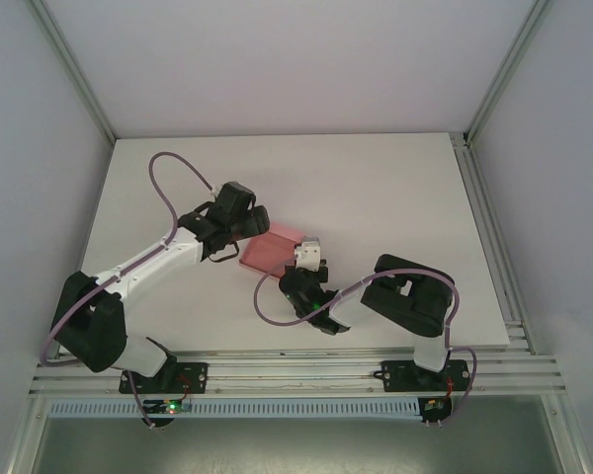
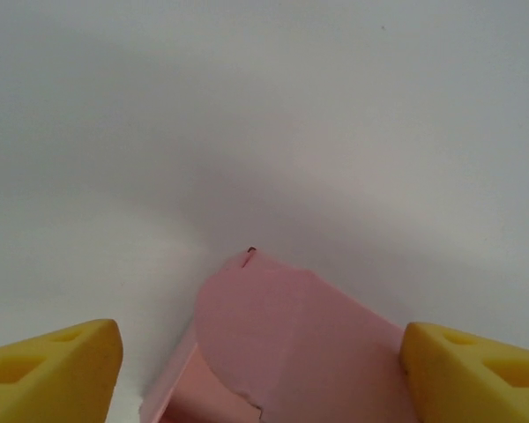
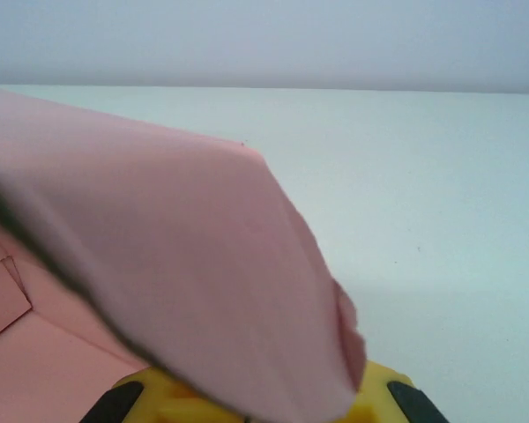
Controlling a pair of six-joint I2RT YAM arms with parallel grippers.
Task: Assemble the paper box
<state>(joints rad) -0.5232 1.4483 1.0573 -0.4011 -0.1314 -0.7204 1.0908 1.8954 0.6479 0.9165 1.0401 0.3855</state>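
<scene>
On paper box (image 1: pixel 270 254): right claw (image 1: pixel 298 251), touching, not gripping

The paper box (image 1: pixel 267 253) lies on the table (image 1: pixel 385 188), the left gripper (image 1: pixel 251 229) at its far-left edge and the right gripper (image 1: pixel 296 252) at its right edge.

The pink thin-card paper box (image 1: pixel 270 252) lies partly folded on the white counter (image 1: pixel 376 188), a little left of the middle. From above it reads as a slanted four-sided shape, paler along its far right edge. One broad flap (image 3: pixel 203 264) with a rounded corner rises and curls over, its lower end lying over the right hand's fingers. From the left wrist, a rounded tab (image 2: pixel 282 326) slopes up off the counter.
</scene>
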